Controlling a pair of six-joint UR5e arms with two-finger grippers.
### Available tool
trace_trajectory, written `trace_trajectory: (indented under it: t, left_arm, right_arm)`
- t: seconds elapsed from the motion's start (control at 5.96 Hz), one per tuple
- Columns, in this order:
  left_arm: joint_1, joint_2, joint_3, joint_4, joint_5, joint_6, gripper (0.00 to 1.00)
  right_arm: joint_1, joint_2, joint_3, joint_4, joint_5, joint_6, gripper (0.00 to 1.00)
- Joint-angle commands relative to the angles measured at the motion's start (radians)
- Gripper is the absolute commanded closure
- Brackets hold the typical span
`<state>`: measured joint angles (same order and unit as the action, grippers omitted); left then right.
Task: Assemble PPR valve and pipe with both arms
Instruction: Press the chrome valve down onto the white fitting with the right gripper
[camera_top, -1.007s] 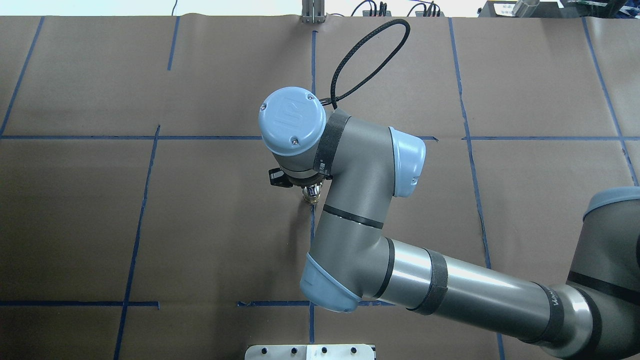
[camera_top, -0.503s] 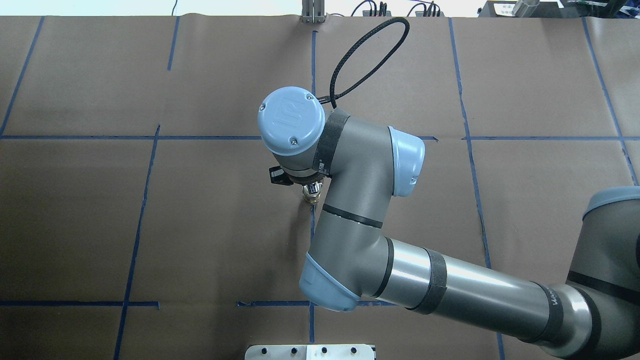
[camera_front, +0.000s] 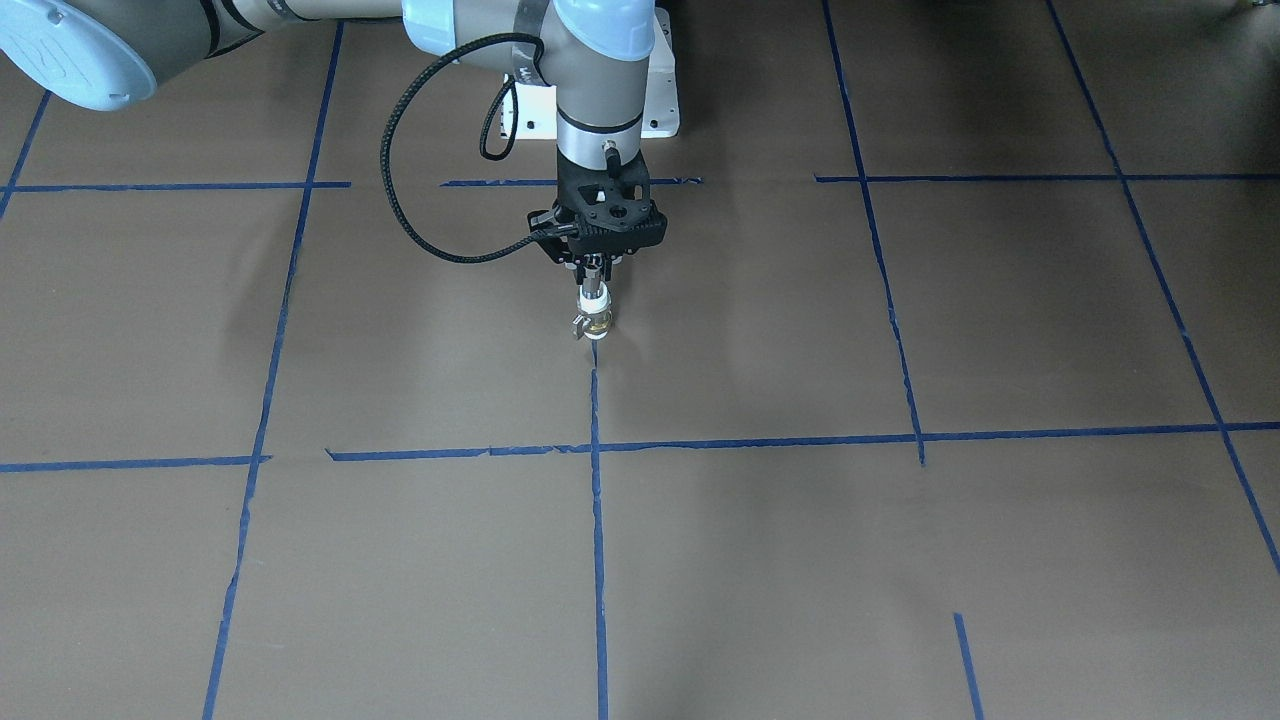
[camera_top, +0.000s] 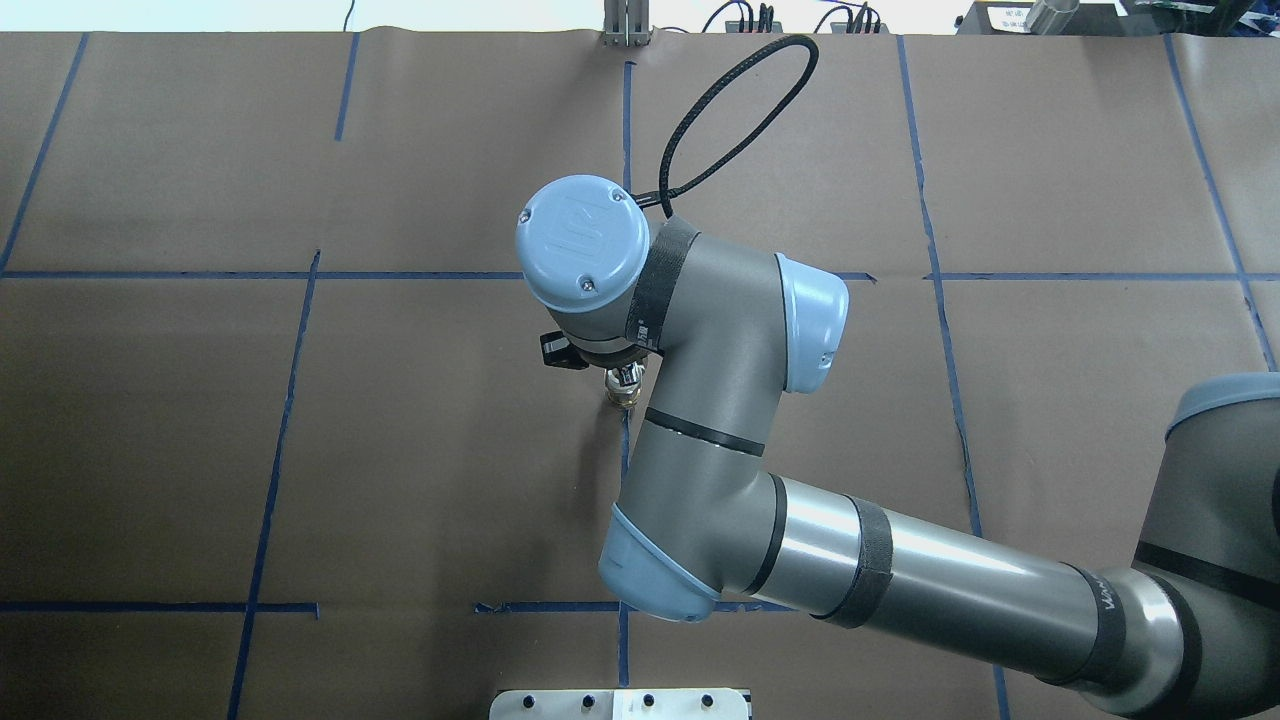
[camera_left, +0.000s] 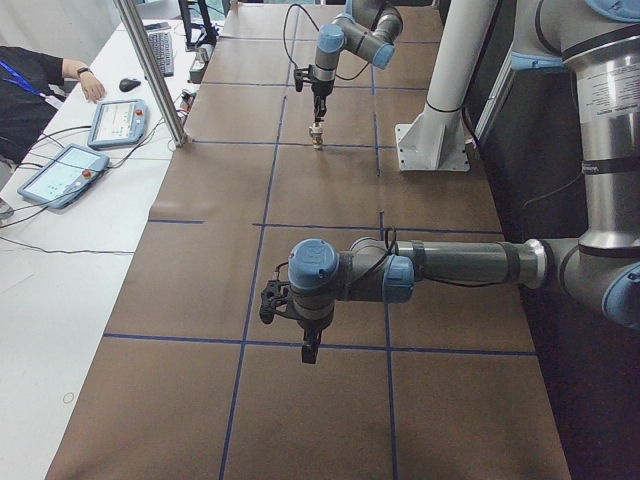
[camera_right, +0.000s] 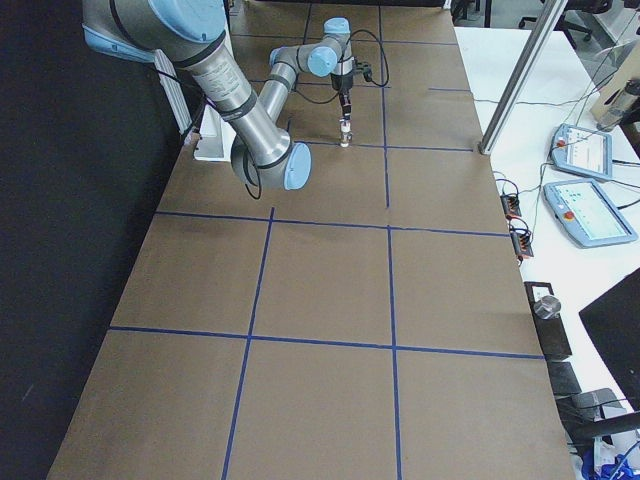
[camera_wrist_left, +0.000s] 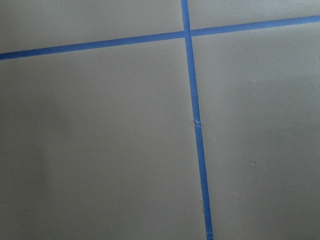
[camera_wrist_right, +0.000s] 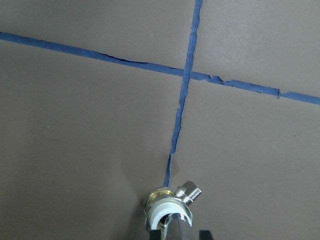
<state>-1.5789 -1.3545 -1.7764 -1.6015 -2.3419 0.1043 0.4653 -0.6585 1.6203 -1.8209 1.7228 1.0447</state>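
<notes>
The PPR valve (camera_front: 594, 320) stands upright on the brown paper at the table's middle, with its white end up, brass below and a silver lever at the side. It also shows in the overhead view (camera_top: 625, 398) and the right wrist view (camera_wrist_right: 167, 207). My right gripper (camera_front: 596, 268) points straight down above the valve. It is shut on the silver pipe (camera_front: 594, 293), whose lower end meets the valve's white top. My left gripper (camera_left: 310, 352) hovers over bare paper far along the table. It shows only in the exterior left view, so I cannot tell whether it is open or shut.
The white pedestal base (camera_front: 655, 110) stands behind the right arm. A black cable (camera_front: 400, 200) loops off the right wrist. Blue tape lines cross the paper. A metal post (camera_left: 150, 70) and operator tablets (camera_left: 60, 175) stand at the far side.
The right wrist has shifted very slightly. The valve and pipe stay in the same spot.
</notes>
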Motion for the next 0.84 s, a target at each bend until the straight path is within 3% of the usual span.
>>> trace_trajectory:
  t: [0.0, 0.67]
  left_arm:
    - [0.0, 0.0, 0.002, 0.0, 0.001, 0.0, 0.0]
    - [0.0, 0.0, 0.008, 0.0, 0.0, 0.0, 0.0]
  right_arm:
    - [-0.005, 0.0, 0.001, -0.001, 0.001, 0.001, 1.0]
    - [-0.016, -0.007, 0.0, 0.0, -0.002, 0.001, 1.0]
